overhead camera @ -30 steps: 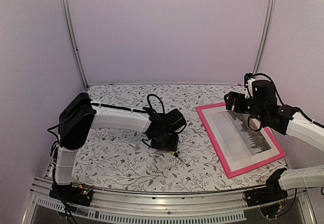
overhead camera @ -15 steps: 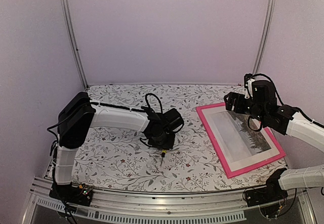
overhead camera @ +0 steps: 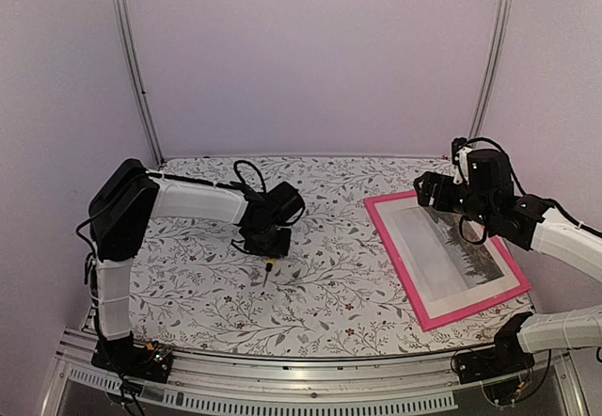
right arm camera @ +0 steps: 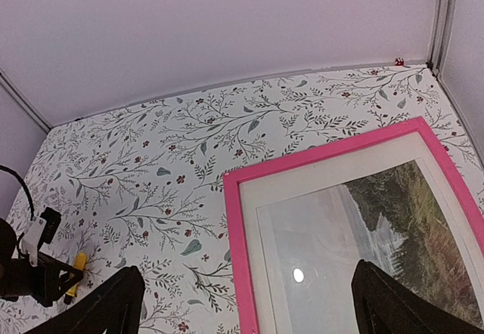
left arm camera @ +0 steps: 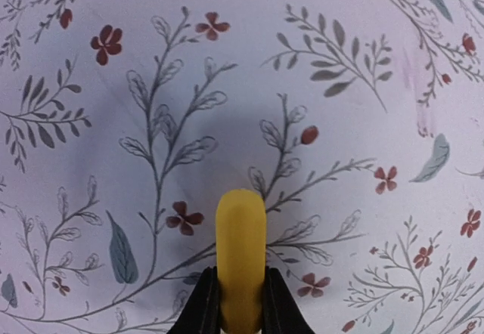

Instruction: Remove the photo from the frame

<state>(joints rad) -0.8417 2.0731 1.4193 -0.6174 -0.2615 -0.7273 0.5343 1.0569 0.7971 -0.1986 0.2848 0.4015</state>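
Photo [overhead camera: 451,256] sits inside the pink frame [overhead camera: 388,245], which lies flat on the worktop [overhead camera: 329,294]. Right tool [right arm camera: 246,311] hangs over the frame, spread wide, holding nothing. Left tool [left arm camera: 240,277], well left of the frame, pinches a yellow stick [left arm camera: 240,228].

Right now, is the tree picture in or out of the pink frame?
In. The white-bordered landscape photo lies flat, enclosed by the bright pink rectangular frame.

The frame [right arm camera: 239,251] and the yellow object [left arm camera: 240,243] run off their wrist views' bottom edges.
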